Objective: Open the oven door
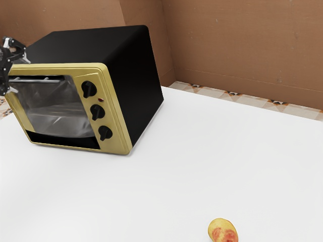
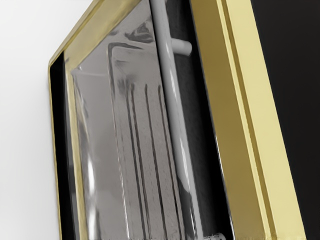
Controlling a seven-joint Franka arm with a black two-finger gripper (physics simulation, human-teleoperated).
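Gripper (image 1: 21, 75) at the exterior view's left edge: we have its fingers spread apart near the oven (image 1: 139, 75), clasping nothing. Rightward, we locate the bar handle (image 1: 38, 80), the closed oven door (image 1: 58, 108), three control knobs (image 1: 97, 112) and, on the worktop (image 1: 202, 156), a yellow-red fruit (image 1: 221, 227).

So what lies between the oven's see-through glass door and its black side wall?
Three round black knobs and a small reddish dot on the gold front panel, in the exterior view.
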